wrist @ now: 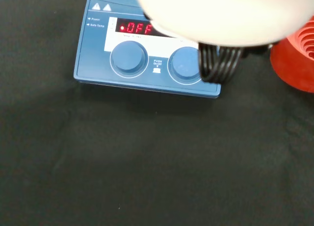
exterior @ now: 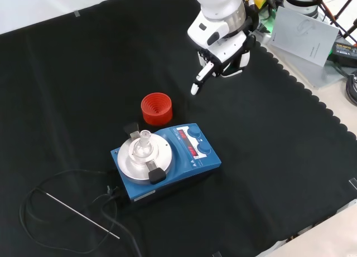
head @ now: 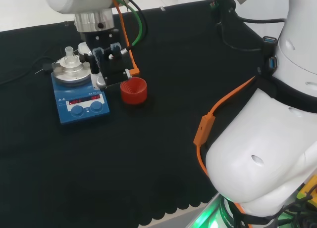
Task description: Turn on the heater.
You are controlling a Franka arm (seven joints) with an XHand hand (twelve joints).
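Hovering: the black and white hand (exterior: 220, 59) hangs above the black cloth surface (exterior: 290, 156), apart from everything on it.
Hand state: one finger points out straight and downward in the front view, the rest look relaxed; it holds nothing.
Heater: the blue hotplate heater with a round silver top plate (exterior: 167, 159) sits on the cloth in front of the hand in the front view, with its panel facing toward the hand's side.
Controls: two round blue knobs (wrist: 128, 58) sit below a red lit display (wrist: 137, 28); the wrist view looks straight at them, likely so the hand can line up a press.
On the plate: a small clear glass vessel (exterior: 144, 142) stands at the centre.
Neighbour: a red ribbed ring stand (exterior: 156, 109) sits just beside the heater, to the left of the hand in the front view, so the approach probably does not have to pass over it.
Cable: a black power cord (exterior: 61, 195) trails from the heater's back, away from the knobs.
Step judged: the knob is not yet touched.
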